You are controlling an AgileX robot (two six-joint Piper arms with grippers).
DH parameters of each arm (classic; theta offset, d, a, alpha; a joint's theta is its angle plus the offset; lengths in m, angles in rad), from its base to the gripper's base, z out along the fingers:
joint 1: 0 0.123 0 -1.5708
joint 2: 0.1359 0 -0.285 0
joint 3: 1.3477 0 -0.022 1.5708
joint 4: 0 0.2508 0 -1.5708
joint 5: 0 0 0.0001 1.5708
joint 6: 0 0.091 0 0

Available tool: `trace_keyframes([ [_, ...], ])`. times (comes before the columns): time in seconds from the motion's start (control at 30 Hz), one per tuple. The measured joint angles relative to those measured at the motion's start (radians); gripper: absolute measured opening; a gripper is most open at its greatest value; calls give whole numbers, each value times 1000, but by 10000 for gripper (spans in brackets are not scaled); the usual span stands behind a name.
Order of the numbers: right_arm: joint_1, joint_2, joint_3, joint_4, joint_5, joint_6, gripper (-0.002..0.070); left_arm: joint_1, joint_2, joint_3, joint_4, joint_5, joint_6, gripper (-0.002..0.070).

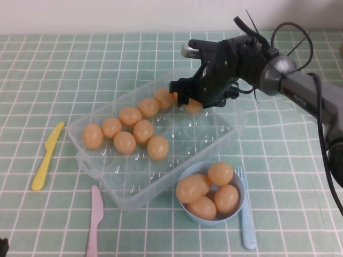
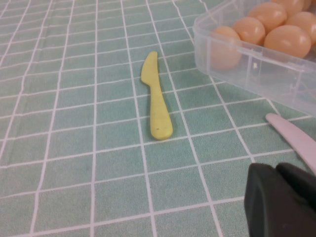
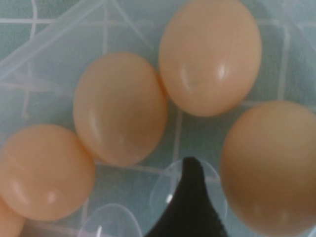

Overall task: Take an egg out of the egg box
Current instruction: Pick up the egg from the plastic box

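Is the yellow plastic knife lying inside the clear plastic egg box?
No, the yellow plastic knife lies on the tablecloth outside the clear plastic egg box.

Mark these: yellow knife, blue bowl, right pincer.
yellow knife (image 2: 157, 98): left wrist view, mid-blade.
blue bowl (image 1: 242, 210): high view, right rim.
right pincer (image 1: 194, 95): high view, between fingertips, over the egg box's far corner.

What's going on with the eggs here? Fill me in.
The right gripper is down over the far end of the clear egg box, its fingers apart around an egg there, not yet lifted. More eggs sit in the box, and four already lie in the blue bowl. The left gripper waits low over the table near the yellow knife.
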Motion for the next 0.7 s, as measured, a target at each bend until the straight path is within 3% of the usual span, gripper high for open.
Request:
trace_keyframes([
  [0.3,0,0,0,-15,-6,0,482,0,0,0,0,0,0,-4],
  [0.7,0,0,-1,-30,-8,-12,353,0,0,0,0,0,0,-4],
])
